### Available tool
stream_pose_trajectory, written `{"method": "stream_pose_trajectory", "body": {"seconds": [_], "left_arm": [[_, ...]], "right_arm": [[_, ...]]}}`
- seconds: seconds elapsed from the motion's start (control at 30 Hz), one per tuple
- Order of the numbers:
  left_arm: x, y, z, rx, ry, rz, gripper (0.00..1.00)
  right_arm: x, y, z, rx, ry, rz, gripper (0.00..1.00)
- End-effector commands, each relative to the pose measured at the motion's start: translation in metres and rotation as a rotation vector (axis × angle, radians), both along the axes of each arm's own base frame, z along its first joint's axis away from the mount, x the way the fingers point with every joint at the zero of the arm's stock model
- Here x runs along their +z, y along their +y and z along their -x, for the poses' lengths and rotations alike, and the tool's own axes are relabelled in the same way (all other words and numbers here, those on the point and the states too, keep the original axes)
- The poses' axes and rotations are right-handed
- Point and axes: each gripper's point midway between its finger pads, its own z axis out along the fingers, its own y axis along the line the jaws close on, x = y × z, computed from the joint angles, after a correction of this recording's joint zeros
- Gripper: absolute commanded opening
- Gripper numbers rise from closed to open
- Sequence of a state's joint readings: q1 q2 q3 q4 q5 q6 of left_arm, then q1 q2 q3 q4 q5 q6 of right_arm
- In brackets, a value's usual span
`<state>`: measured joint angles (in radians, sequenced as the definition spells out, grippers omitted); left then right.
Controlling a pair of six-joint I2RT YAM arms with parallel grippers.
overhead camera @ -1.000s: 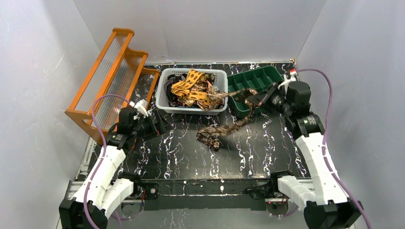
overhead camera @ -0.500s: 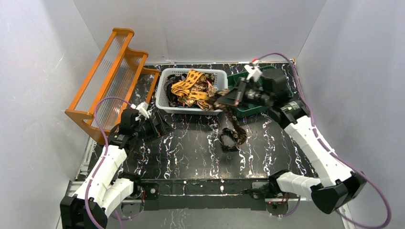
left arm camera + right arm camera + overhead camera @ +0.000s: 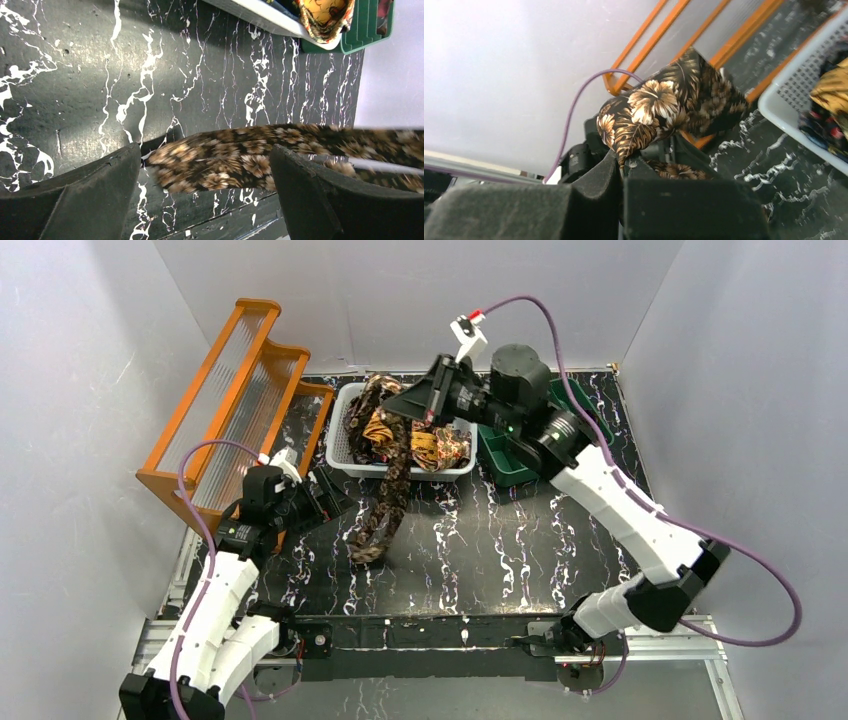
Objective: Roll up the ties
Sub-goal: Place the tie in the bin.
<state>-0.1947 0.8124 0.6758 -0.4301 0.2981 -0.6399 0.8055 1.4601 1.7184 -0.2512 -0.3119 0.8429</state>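
Above the basket [image 3: 440, 472], the right pincer [image 3: 393, 410] is shut on the brown tie [image 3: 388, 505], whose end reaches the table [image 3: 500, 540] beside the wide-open, empty left pincer [image 3: 335, 502], so lay it down slowly and straight.

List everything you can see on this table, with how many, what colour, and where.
brown floral tie: one, brown-tan, hanging from the right gripper down toward the table.
other ties: count unclear, yellow-orange and dark, in the basket.
basket: one, white, back centre.
tray: one, green, right of basket.
rack: one, orange, back left.
table: one, black, white-veined.
left gripper: one, black, open, low left of the tie.
right gripper: one, black, shut on the brown floral tie above the basket.
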Motion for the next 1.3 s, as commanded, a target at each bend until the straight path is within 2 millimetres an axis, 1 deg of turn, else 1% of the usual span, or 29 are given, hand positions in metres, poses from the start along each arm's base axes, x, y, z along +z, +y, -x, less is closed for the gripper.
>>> {"method": "stream_pose_trajectory", "body": {"seconds": [0.0,0.03,0.07,0.1,0.17,0.2,0.23,0.27,0.33,0.37,0.43,0.47,0.5,0.53,0.57,0.63,0.67,0.7,0.73,0.77,0.8,0.87,0.93,0.97,1.0,1.07,1.17,1.2,1.27], "left_arm": [[0.008,0.007,0.005,0.017,-0.01,-0.034,0.98],[0.006,0.007,0.005,0.017,-0.006,-0.033,0.98],[0.005,0.007,0.006,0.014,-0.004,-0.032,0.98],[0.003,0.006,0.007,0.007,-0.001,-0.033,0.98],[-0.002,0.004,0.009,-0.011,0.012,-0.028,0.98],[-0.004,0.001,0.01,-0.024,0.015,-0.018,0.98],[-0.007,-0.002,0.011,-0.039,0.021,-0.002,0.98],[-0.013,-0.005,0.013,-0.045,0.036,0.012,0.98],[-0.022,-0.008,0.016,-0.054,0.06,0.031,0.98],[-0.027,-0.009,0.017,-0.052,0.073,0.038,0.98],[-0.037,-0.01,0.02,-0.051,0.099,0.046,0.98],[-0.042,-0.011,0.021,-0.049,0.112,0.05,0.98],[-0.046,-0.012,0.022,-0.047,0.119,0.056,0.98],[-0.05,-0.013,0.021,-0.046,0.126,0.061,0.98],[-0.054,-0.015,0.021,-0.044,0.136,0.063,0.98],[-0.06,-0.017,0.021,-0.051,0.158,0.06,0.98],[-0.064,-0.018,0.021,-0.056,0.168,0.052,0.98],[-0.067,-0.019,0.021,-0.064,0.178,0.042,0.98],[-0.07,-0.02,0.021,-0.069,0.184,0.028,0.98],[-0.071,-0.021,0.02,-0.076,0.186,0.017,0.98],[-0.071,-0.023,0.019,-0.085,0.187,0.007,0.98],[-0.072,-0.027,0.017,-0.103,0.182,-0.024,0.98],[-0.074,-0.033,0.016,-0.129,0.185,-0.057,0.98],[-0.076,-0.037,0.017,-0.148,0.19,-0.072,0.98],[-0.08,-0.042,0.019,-0.175,0.201,-0.094,0.98],[-0.085,-0.044,0.018,-0.203,0.205,-0.136,0.98],[-0.087,-0.046,0.014,-0.227,0.203,-0.164,0.98],[-0.087,-0.045,0.012,-0.231,0.2,-0.174,0.98],[-0.088,-0.048,0.011,-0.254,0.206,-0.178,0.98]], "right_arm": [[-0.004,-0.049,-0.009,-0.203,-0.025,-0.033,0.01],[-0.024,-0.063,-0.011,-0.251,0.01,-0.009,0.01],[-0.05,-0.079,-0.013,-0.302,0.054,0.02,0.01],[-0.073,-0.097,-0.013,-0.356,0.083,0.044,0.01],[-0.136,-0.14,-0.015,-0.509,0.182,0.13,0.01],[-0.155,-0.159,-0.009,-0.561,0.194,0.139,0.01],[-0.186,-0.174,-0.005,-0.611,0.234,0.172,0.01],[-0.21,-0.186,0.003,-0.658,0.295,0.168,0.01],[-0.257,-0.197,0.02,-0.669,0.354,0.171,0.02],[-0.276,-0.205,0.028,-0.697,0.408,0.176,0.03],[-0.3,-0.22,0.042,-0.745,0.479,0.189,0.03],[-0.312,-0.231,0.047,-0.791,0.516,0.214,0.06],[-0.324,-0.241,0.053,-0.842,0.565,0.237,0.11],[-0.33,-0.25,0.057,-0.873,0.587,0.271,0.14],[-0.332,-0.255,0.061,-0.883,0.591,0.305,0.2],[-0.335,-0.261,0.065,-0.902,0.621,0.381,0.52],[-0.335,-0.262,0.066,-0.895,0.62,0.431,0.63],[-0.336,-0.264,0.066,-0.891,0.622,0.491,0.71],[-0.336,-0.27,0.068,-0.904,0.638,0.563,0.75],[-0.337,-0.272,0.066,-0.91,0.65,0.632,0.77],[-0.334,-0.272,0.062,-0.902,0.635,0.68,0.79],[-0.324,-0.276,0.055,-0.898,0.603,0.787,0.82],[-0.31,-0.278,0.042,-0.874,0.528,0.878,0.84],[-0.307,-0.279,0.036,-0.862,0.496,0.922,0.85],[-0.304,-0.277,0.03,-0.836,0.466,0.961,0.86],[-0.301,-0.272,0.021,-0.74,0.391,1.052,0.86],[-0.292,-0.277,0.01,-0.687,0.321,1.175,0.87],[-0.291,-0.275,0.007,-0.651,0.294,1.203,0.87],[-0.295,-0.257,0.002,-0.494,0.214,1.205,0.88]]}}
